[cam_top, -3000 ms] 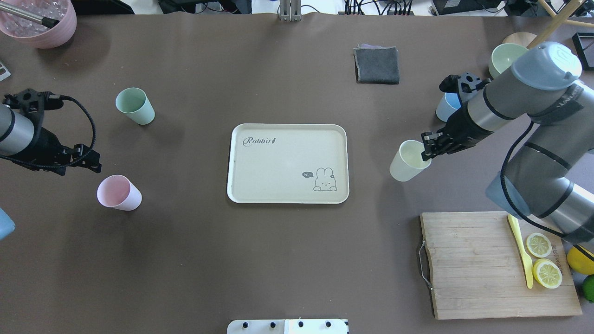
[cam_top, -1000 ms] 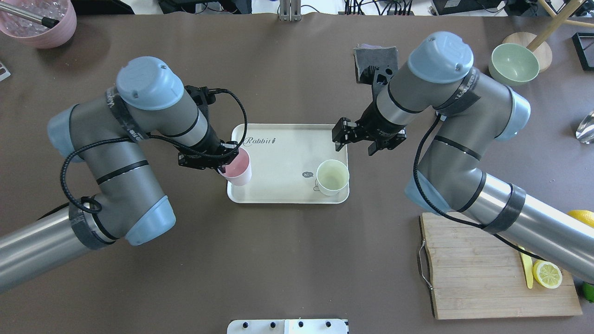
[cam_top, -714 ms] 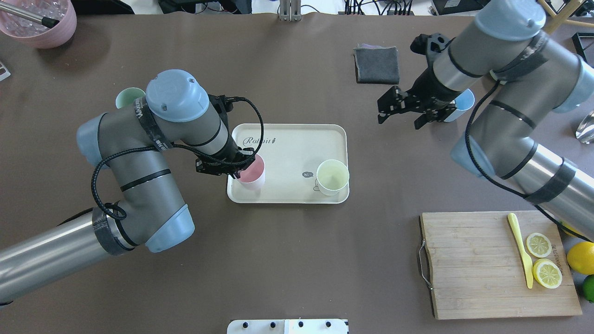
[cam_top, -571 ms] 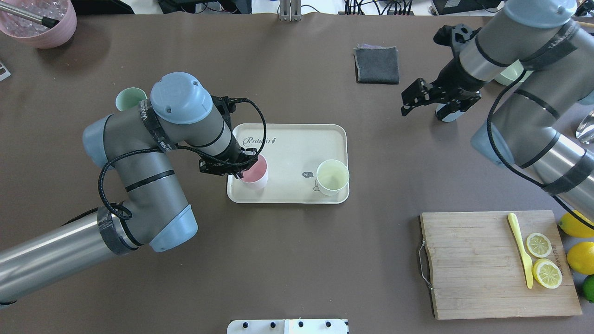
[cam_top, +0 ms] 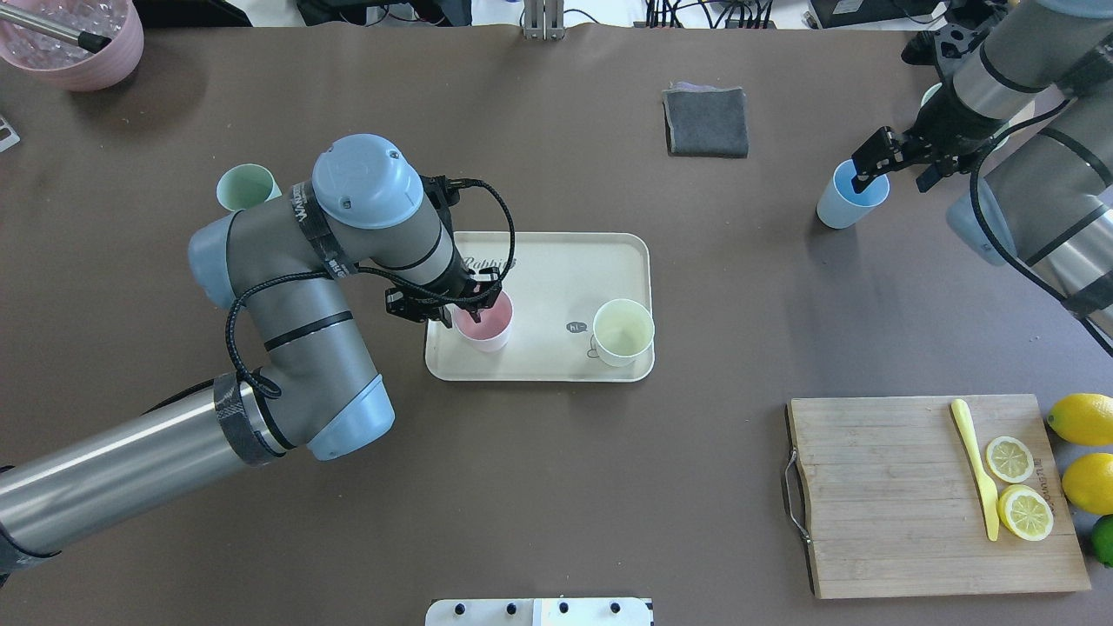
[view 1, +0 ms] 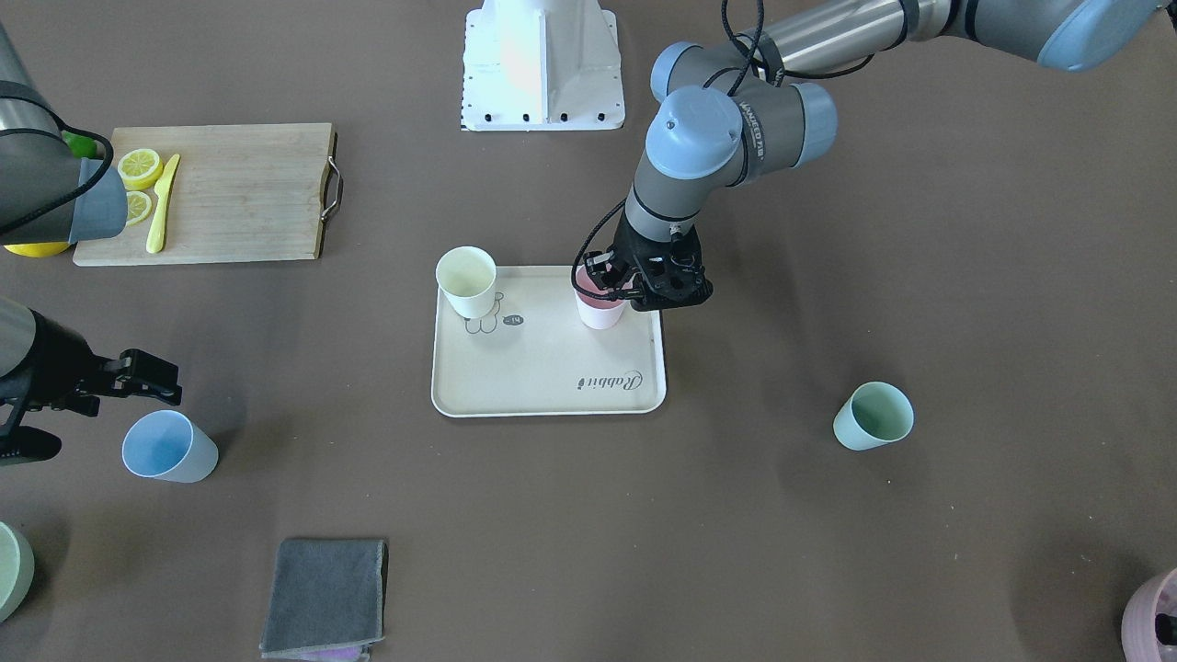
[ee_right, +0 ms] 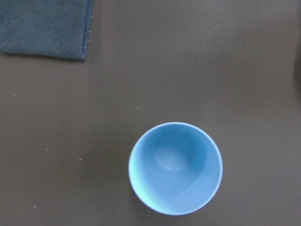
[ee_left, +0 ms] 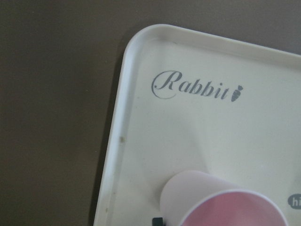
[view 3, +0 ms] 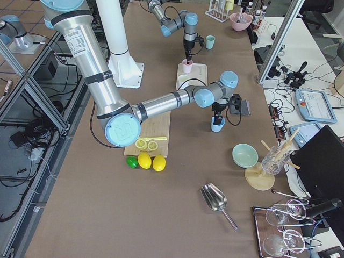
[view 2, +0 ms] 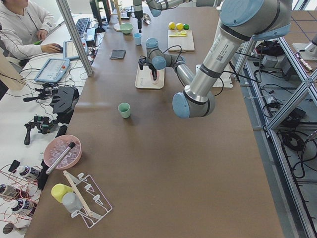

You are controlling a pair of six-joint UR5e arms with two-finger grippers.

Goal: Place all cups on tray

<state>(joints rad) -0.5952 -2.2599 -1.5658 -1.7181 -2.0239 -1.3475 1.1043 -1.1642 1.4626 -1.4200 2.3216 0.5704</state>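
Observation:
The cream tray [cam_top: 556, 269] lies mid-table. The pale yellow cup [cam_top: 623, 332] stands upright on its near right corner. The pale pink cup [cam_top: 483, 326] stands on its near left part, with my left gripper [cam_top: 469, 306] just opening at its rim; it also shows in the left wrist view [ee_left: 221, 202]. My right gripper [cam_top: 898, 168] is open and empty, just above the light blue cup [cam_top: 848, 196], which stands on the table far right and fills the right wrist view [ee_right: 175, 167]. The mint green cup [cam_top: 246, 187] stands on the table far left, partly behind my left arm.
A wooden cutting board [cam_top: 878, 496] with lemon slices and a yellow knife lies at the near right, lemons beside it. A folded grey cloth [cam_top: 706, 122] lies beyond the tray. A mauve pot [cam_top: 74, 39] stands in the far left corner. A green bowl [view 1: 9, 570] is behind the blue cup.
My left gripper picked up the pink cup and carried it onto the tray. My right gripper set the yellow cup on the tray, let go, and swung back over the blue cup.

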